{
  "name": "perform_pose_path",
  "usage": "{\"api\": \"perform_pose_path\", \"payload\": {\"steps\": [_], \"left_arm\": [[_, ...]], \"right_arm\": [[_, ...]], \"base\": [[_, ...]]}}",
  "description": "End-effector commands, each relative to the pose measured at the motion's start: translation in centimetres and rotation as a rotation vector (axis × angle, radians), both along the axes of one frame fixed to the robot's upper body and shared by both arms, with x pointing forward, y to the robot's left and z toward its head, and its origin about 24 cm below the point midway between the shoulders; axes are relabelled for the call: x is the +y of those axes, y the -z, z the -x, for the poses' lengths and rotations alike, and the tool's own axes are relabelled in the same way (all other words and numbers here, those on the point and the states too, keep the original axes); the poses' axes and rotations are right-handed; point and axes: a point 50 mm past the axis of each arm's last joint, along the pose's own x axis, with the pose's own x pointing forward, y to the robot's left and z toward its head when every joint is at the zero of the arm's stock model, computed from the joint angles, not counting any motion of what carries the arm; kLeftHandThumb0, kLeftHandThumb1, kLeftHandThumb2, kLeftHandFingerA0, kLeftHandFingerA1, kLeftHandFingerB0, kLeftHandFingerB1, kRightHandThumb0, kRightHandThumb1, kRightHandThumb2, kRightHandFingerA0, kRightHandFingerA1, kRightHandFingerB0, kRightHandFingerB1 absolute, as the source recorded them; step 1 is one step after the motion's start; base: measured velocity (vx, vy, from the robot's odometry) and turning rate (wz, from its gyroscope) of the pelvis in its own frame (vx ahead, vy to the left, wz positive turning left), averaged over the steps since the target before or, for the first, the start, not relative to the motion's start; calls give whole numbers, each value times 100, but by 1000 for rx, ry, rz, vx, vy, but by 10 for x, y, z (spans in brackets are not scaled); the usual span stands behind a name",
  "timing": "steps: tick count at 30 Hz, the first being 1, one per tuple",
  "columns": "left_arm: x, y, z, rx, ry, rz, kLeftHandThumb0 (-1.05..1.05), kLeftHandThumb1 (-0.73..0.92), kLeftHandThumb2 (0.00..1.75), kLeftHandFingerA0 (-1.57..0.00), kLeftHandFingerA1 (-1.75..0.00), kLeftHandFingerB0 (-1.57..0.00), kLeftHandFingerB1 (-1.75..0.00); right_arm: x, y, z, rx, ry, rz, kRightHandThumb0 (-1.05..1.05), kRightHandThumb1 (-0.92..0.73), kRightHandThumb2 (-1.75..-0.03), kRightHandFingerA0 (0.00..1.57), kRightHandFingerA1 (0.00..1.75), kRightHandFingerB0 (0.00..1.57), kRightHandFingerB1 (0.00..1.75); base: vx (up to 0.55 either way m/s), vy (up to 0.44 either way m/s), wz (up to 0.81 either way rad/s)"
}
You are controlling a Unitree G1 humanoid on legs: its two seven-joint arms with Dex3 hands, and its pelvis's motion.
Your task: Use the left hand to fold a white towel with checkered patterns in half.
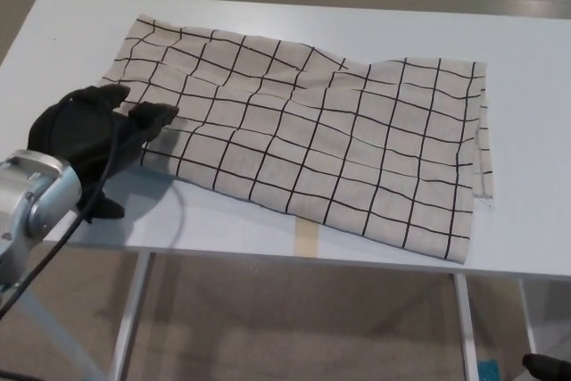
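The left hand (89, 136) covers the near left corner of the checkered towel (312, 131), so that corner's edge cannot be seen, and the open fingers (153, 115) hang above the cloth without pinching it. Its silver forearm (31, 207) is cut off by the picture's left edge. The white table (526, 51) runs out of the picture on the right, and a dark object (546, 367) at the bottom right corner is cropped beyond recognition.
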Motion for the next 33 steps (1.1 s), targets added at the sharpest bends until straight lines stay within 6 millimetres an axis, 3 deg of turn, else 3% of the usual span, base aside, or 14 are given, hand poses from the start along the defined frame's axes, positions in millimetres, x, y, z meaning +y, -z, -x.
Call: {"api": "perform_pose_path", "payload": {"steps": [1,2,9,21,28,33], "left_arm": [[1,7,-3,-80,10,70,-35,28,68,0,-20,0,-31],[2,12,-1,-143,24,99,-33,41,66,-2,-13,-4,-33],[1,29,1,-242,28,133,-19,48,68,-8,-14,-7,-33],[-13,55,3,-319,-16,168,-24,54,58,-8,-21,-12,-31],[-26,53,-3,-321,-3,152,-32,50,64,-11,-22,-5,-32],[-36,50,-7,-327,31,147,-34,54,66,-5,-22,-5,-31]], "right_arm": [[-2,0,4,-9,27,4,-30,-67,-60,73,68,76,52],[-2,-1,4,-10,29,5,-30,-66,-60,73,68,76,52],[-2,-1,4,-7,26,1,-30,-66,-60,73,67,75,52],[-3,-2,7,-13,36,12,-29,-66,-60,70,65,76,54],[-2,-5,3,-9,37,3,-31,-66,-60,77,70,77,54],[-3,-6,1,-35,30,16,-31,-67,-60,72,67,76,53]], "base": [[0,0,0],[0,0,0],[0,0,0],[0,0,0],[0,0,0],[0,0,0]]}}
